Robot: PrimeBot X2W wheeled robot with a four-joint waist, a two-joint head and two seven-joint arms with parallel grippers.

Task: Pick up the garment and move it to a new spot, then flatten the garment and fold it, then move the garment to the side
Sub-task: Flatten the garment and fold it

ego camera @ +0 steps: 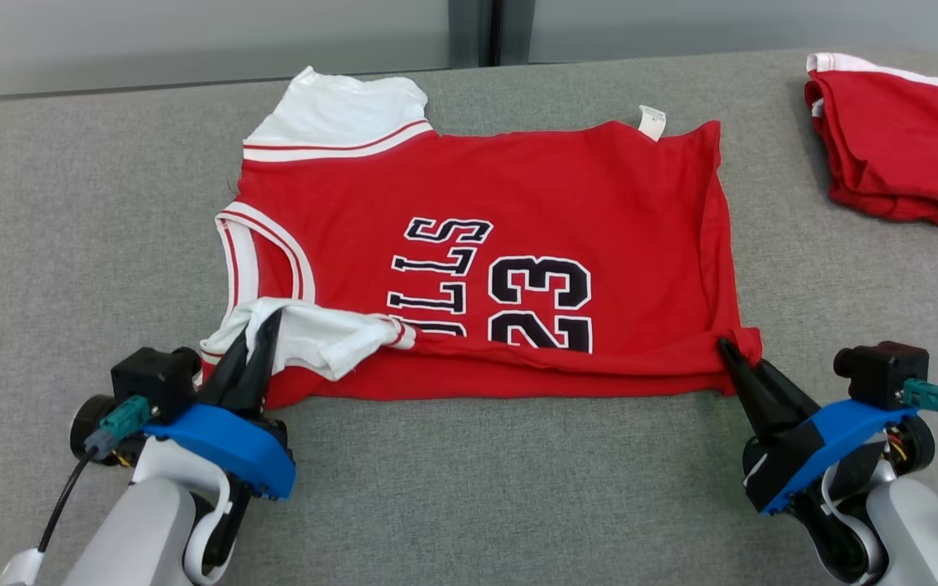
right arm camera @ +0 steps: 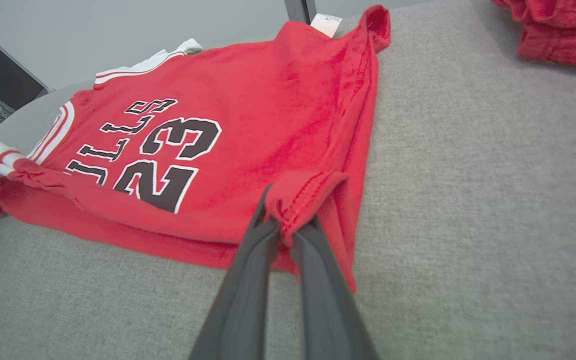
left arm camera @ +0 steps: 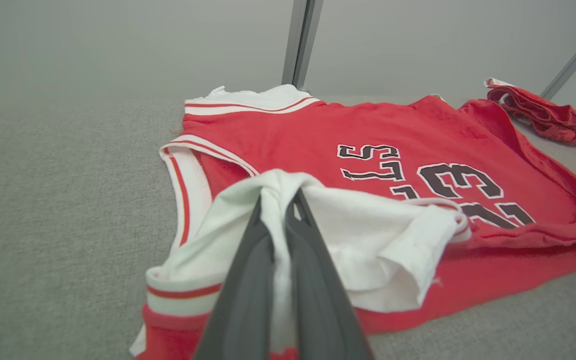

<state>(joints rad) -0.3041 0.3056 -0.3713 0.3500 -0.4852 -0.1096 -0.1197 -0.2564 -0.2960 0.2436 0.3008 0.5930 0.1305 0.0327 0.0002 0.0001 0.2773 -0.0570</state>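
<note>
The red jersey [ego camera: 518, 187] reads "LLS" and "23".

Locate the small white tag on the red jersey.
Head view: the small white tag sits on the red jersey's far edge, near its far right corner.

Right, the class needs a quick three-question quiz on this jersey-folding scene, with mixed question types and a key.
1. True or false: the left gripper is shut on white fabric of the jersey.
2. What does the right gripper hold? A) the neck label B) a red corner of the jersey C) nothing
3. Fill in: the number printed on the jersey is ___.
Key: 1 true; 2 B; 3 23.
</note>
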